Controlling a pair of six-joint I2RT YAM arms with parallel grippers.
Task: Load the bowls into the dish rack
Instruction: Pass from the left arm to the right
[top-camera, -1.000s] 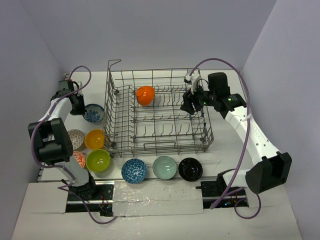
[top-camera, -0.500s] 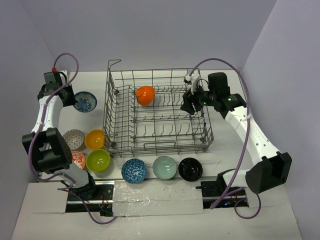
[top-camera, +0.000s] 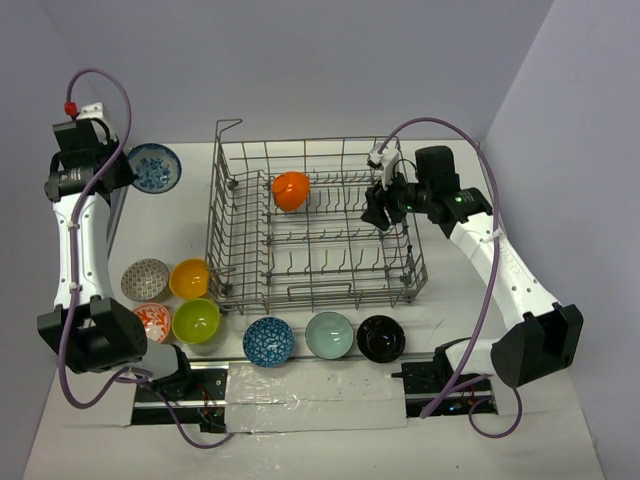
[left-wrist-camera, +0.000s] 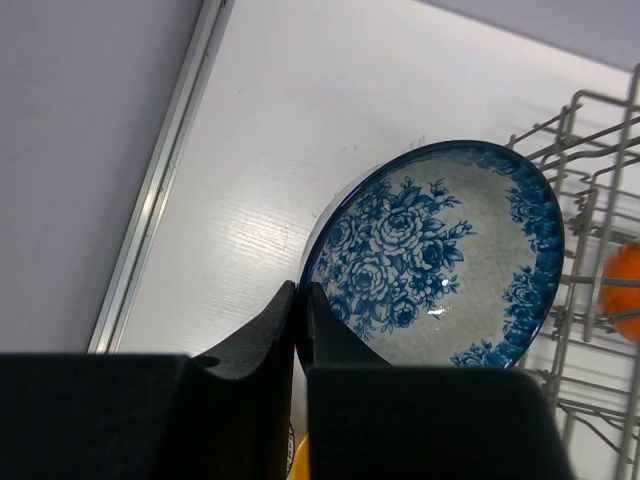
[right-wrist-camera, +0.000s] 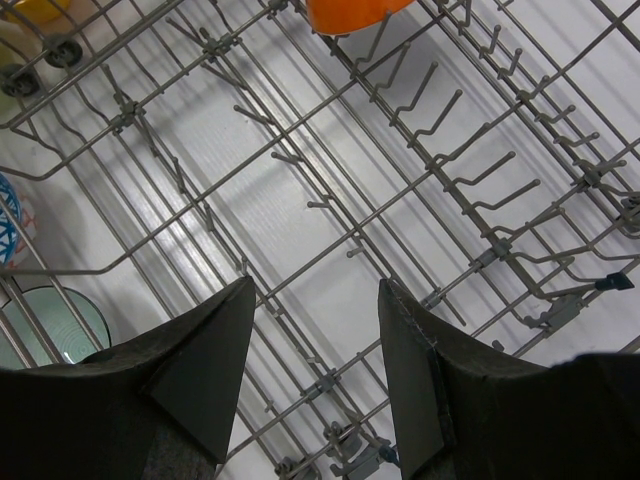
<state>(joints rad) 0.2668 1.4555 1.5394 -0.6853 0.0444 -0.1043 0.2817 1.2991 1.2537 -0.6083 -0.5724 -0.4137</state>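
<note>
Blue-patterned bowl (left-wrist-camera: 440, 260) in left claw (left-wrist-camera: 299, 300)

Middle: we find the dish rack (top-camera: 215, 215) between the two arms.
In the rack: a lone bowl (top-camera: 291, 190) sits at the back left.
Before the rack: a row of three bowls (top-camera: 330, 334) lies along its near side.
Left of the rack: a cluster of four bowls (top-camera: 190, 278) lies by its near corner.
Far left: we see a lifted bowl (top-camera: 154, 167) in the left gripper (left-wrist-camera: 302, 300), behind the cluster.
Right: the right gripper (right-wrist-camera: 315, 290) hangs over the rack's back right.

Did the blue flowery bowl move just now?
Yes. The blue flowery bowl, pinched in the left gripper, went farther back and left, away from the dish rack.
</note>
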